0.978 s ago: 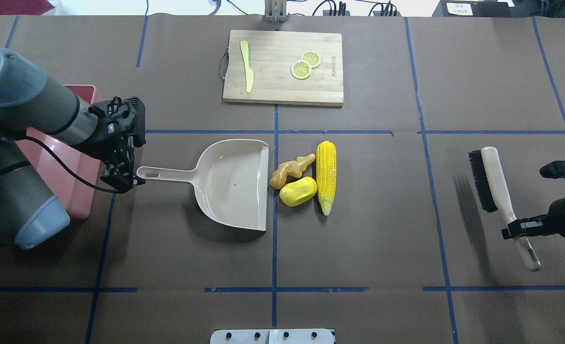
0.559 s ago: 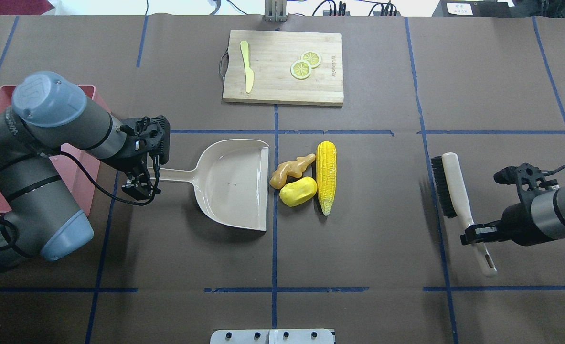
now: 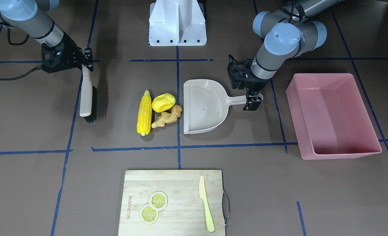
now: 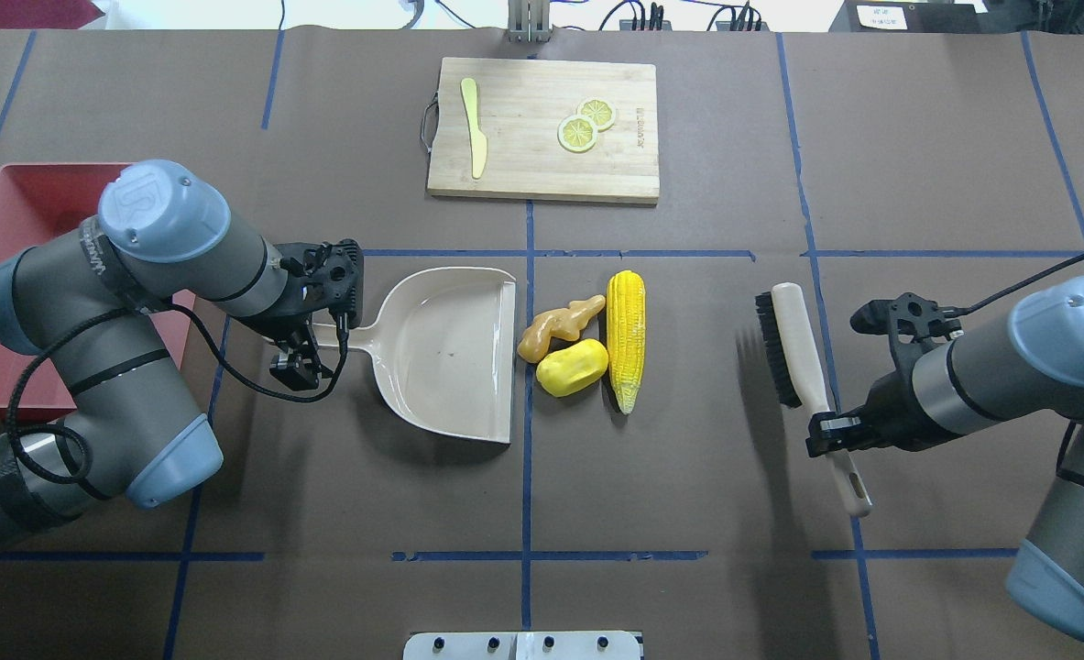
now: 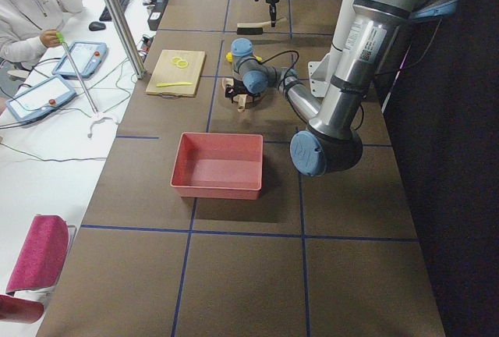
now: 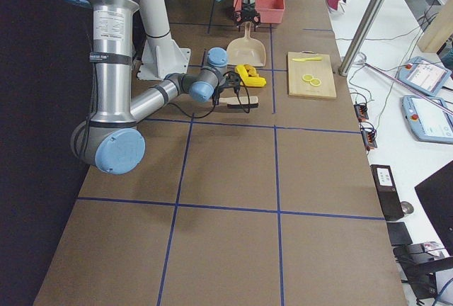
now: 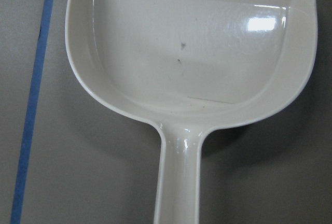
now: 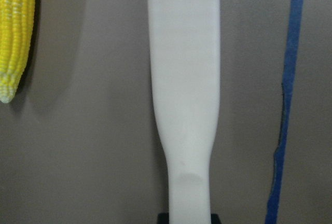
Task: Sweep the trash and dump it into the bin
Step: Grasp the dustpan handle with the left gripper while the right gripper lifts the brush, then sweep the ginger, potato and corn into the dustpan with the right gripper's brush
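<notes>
The trash lies in a cluster at the table's middle: a yellow corn cob [image 4: 626, 339], a rounded yellow lump [image 4: 572, 367] and a tan ginger root [image 4: 560, 328]. A beige dustpan [image 4: 450, 353] lies just left of them, mouth towards them. My left gripper [image 4: 308, 344] is open, its fingers either side of the dustpan's handle [image 7: 179, 182]. My right gripper [image 4: 830, 438] is shut on the handle of a black-bristled brush [image 4: 784, 344], held above the table to the right of the corn. The pink bin [image 3: 331, 111] stands behind my left arm.
A wooden cutting board [image 4: 543, 128] at the far middle holds a pale yellow knife [image 4: 474, 128] and two lemon slices [image 4: 585, 124]. The robot's white base [image 3: 177, 23] is at the near edge. Blue tape lines cross the brown table.
My left gripper has moved right along the dustpan's handle, towards the pan. My right gripper has carried the brush left, towards the trash. The dustpan and trash have not moved.
</notes>
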{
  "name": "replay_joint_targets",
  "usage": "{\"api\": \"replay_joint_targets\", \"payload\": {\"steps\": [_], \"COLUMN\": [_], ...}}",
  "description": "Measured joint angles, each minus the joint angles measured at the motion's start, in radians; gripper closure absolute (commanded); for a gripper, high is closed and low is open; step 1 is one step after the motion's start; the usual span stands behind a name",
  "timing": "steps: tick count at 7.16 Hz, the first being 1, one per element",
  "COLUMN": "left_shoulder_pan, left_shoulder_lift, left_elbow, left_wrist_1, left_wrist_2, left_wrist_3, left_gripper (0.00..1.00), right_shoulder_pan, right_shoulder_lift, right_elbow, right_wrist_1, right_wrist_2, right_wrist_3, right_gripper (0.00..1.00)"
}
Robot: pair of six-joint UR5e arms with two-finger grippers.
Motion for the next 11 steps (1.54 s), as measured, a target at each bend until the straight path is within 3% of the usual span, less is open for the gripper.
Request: {"api": "replay_joint_targets", "payload": {"steps": [3, 4, 6, 8, 11], "left_shoulder_pan": [0.017, 0.026, 0.037, 0.039, 0.045], "left_shoulder_lift": [-0.003, -0.003, -0.005, -0.008, -0.035], "left_elbow": [0.011, 0.011, 0.01, 0.005, 0.006], "left_wrist_1": [0.002, 0.002, 0.002, 0.002, 0.03], "left_wrist_2": [0.028, 0.058, 0.108, 0.178, 0.239], "left_wrist_3": [-0.001, 0.001, 0.02, 0.084, 0.186], "left_gripper": [0.39, 0.52, 0.89, 0.95, 0.96], "right_shoulder_pan": [-0.043, -0.049, -0.062, -0.07, -0.068], "right_shoulder_lift": [0.067, 0.095, 0.122, 0.147, 0.198], "right_elbow": [-0.007, -0.009, -0.013, -0.027, -0.072], "right_wrist_1": [-0.072, -0.113, -0.148, -0.162, -0.17], "right_wrist_2": [0.009, 0.009, 0.007, 0.005, 0.006], "right_wrist_3": [-0.001, -0.001, -0.001, -0.001, 0.0], "right_gripper": [1.0, 1.0, 1.0, 1.0, 1.0]}}
